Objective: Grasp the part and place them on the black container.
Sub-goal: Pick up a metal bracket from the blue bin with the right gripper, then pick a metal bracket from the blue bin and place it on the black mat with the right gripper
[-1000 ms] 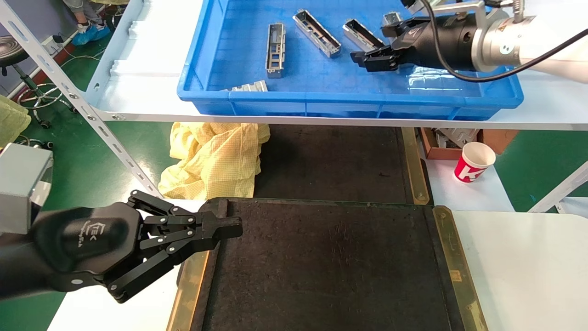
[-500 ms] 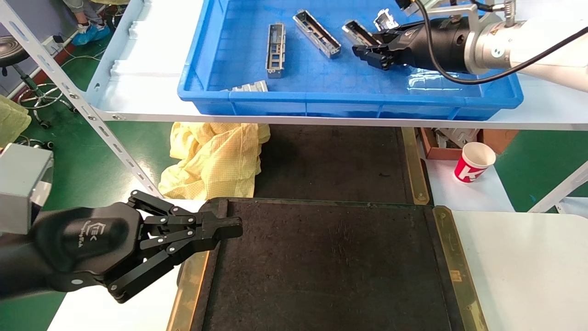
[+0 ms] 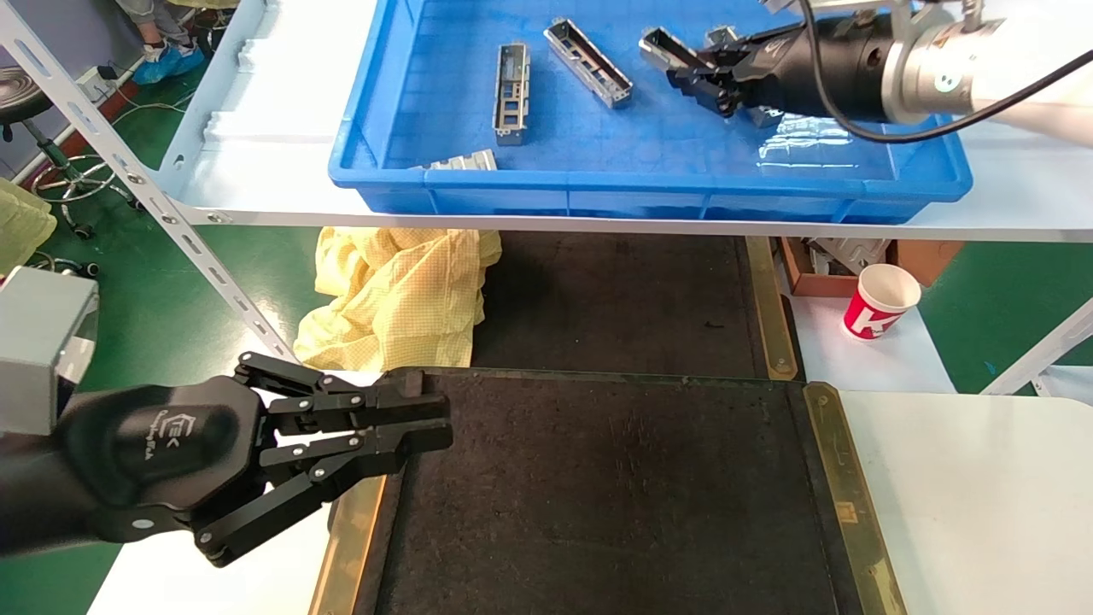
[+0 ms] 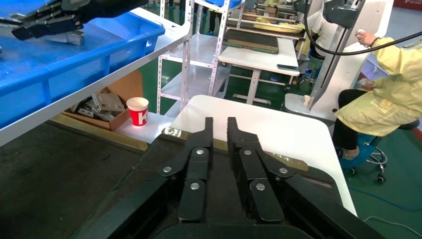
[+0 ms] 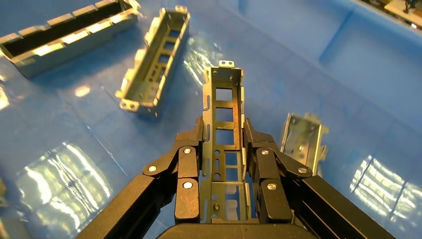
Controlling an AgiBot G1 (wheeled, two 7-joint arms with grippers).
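Observation:
My right gripper (image 3: 704,81) is inside the blue bin (image 3: 649,184), shut on a silver-grey part (image 3: 662,44). The part lies lengthwise between the jaws and sticks out past the fingertips, tilted above the bin floor. The right wrist view shows this part (image 5: 222,97) clamped in the right gripper (image 5: 222,122). Four more parts lie in the bin (image 3: 512,90), (image 3: 589,64), (image 3: 465,161). My left gripper (image 3: 431,420) hovers at the far-left corner of the black container (image 3: 615,495), empty, its jaws slightly apart; the left wrist view (image 4: 219,122) shows it too.
The blue bin sits on a white shelf with a slanted metal post (image 3: 128,171) on the left. A yellow cloth (image 3: 401,290) and a second black mat (image 3: 615,299) lie below the shelf. A red paper cup (image 3: 879,301) stands at the right.
My right gripper swung toward the part in the bin, shut on it and raised it. My left gripper's jaws parted slightly; the arm stayed in place.

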